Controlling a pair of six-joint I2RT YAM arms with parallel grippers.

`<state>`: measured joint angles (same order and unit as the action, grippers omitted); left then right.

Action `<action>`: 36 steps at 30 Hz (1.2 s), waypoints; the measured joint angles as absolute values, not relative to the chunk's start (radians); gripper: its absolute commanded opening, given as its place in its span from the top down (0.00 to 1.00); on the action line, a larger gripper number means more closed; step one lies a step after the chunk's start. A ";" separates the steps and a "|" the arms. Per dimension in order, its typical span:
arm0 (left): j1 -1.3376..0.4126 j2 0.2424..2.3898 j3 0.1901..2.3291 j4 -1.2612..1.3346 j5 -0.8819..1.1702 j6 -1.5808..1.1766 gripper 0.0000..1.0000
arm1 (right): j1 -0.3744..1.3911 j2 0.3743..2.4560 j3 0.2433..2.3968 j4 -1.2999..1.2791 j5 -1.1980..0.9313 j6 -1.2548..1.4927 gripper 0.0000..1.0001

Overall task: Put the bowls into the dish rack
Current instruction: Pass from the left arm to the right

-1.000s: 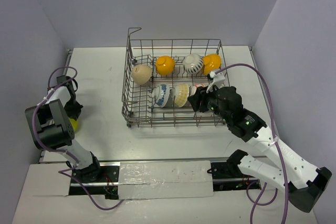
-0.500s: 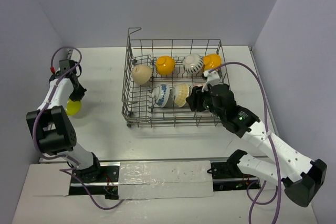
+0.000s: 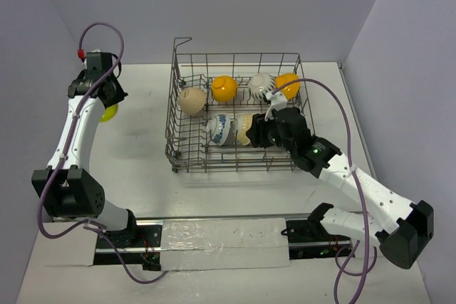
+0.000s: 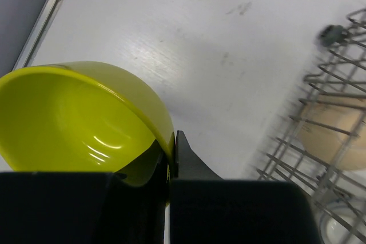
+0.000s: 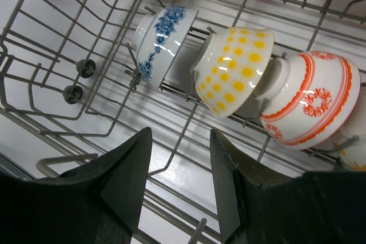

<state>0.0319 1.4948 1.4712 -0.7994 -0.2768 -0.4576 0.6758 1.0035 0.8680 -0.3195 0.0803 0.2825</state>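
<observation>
The left gripper (image 4: 170,155) is clamped on the rim of the lime green bowl (image 4: 86,121), one finger inside and one against the outer wall. In the top view the bowl hangs over the table (image 3: 142,140), well apart from the dish rack (image 3: 173,105) and at about nine o'clock from it. The step in hand looks like carrying this bowl across to the rack. To do it well, I would keep the rim pinch firm and lift the bowl over the rack's left wall and raised corner handle (image 3: 182,40). Then I would tip it on edge and lower it between tines.

The likeliest free place seems to be the front row towards seven o'clock, left of the blue-patterned bowl (image 5: 163,44). The tan bowl (image 3: 191,100) sits at ten o'clock in the back row, and a careless entry could knock it.

Along the back row come an orange bowl (image 3: 224,88), the white striped bowl (image 3: 261,85) and a second orange bowl (image 3: 288,83). In the front row a yellow-dotted bowl (image 5: 234,72) leans beside the blue one, and the red-and-white bowl (image 5: 311,107) is touching it.

The right gripper (image 5: 177,181) hovers over the front row at about five o'clock, its jaws apart and holding nothing. It could crowd the left arm's approach.
</observation>
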 measured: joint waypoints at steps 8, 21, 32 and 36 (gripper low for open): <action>-0.128 1.484 1.679 -0.884 -0.232 -0.387 1.00 | 0.676 1.060 0.939 -0.295 0.045 0.258 0.47; -0.498 1.450 1.750 -0.987 -0.048 -0.221 1.00 | 0.676 0.951 1.015 -0.297 -0.002 0.098 0.47; -0.696 1.461 1.723 -0.987 0.054 -0.191 1.00 | 0.715 0.812 0.975 -0.270 -0.136 -0.006 0.41; -0.717 1.525 1.772 -0.991 0.034 -0.257 1.00 | 0.845 0.797 0.979 -0.278 -0.058 -0.058 0.38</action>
